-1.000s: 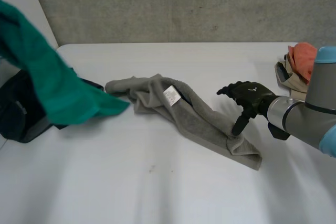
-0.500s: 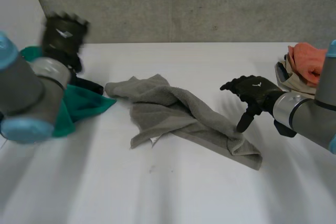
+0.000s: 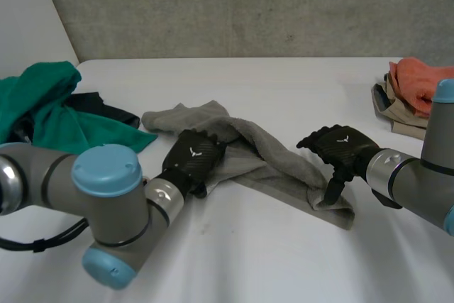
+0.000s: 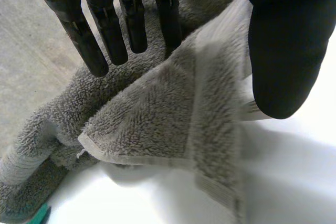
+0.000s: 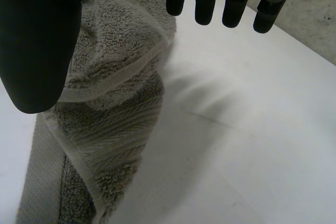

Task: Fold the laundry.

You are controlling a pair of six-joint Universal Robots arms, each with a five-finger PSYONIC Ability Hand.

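Two robot arms reach over a white surface (image 3: 284, 83) that spans the head view, with twelve o'clock at its far edge. The left arm (image 3: 92, 204) is bulky and grey and comes in from seven o'clock. The right arm (image 3: 415, 182) comes in from four o'clock.

At the centre lies a rumpled grey towel (image 3: 277, 157), the task's laundry. It stretches in a loose band from ten o'clock towards four o'clock and is bunched into folds.

A green cloth (image 3: 50, 108) is heaped at nine o'clock, partly over a dark cloth (image 3: 106, 108). At three o'clock, at the surface's edge, an orange cloth (image 3: 418, 79) lies on top of a tan cloth (image 3: 394, 108). Whether anything holds that pile cannot be told.

The left hand (image 3: 193, 161) rests on the towel's part nearest seven o'clock. In its wrist view the fingers (image 4: 84, 30) are straight and spread wide from the thumb (image 4: 283, 51), with a folded towel corner (image 4: 157, 114) under the palm and nothing pinched.

The right hand (image 3: 339, 148) hovers at the towel's four o'clock end, fingers pointing left. In its wrist view the fingers (image 5: 205, 3) stand well apart from the thumb (image 5: 37, 40), wide and holding nothing, above the towel's hemmed end (image 5: 110, 103).
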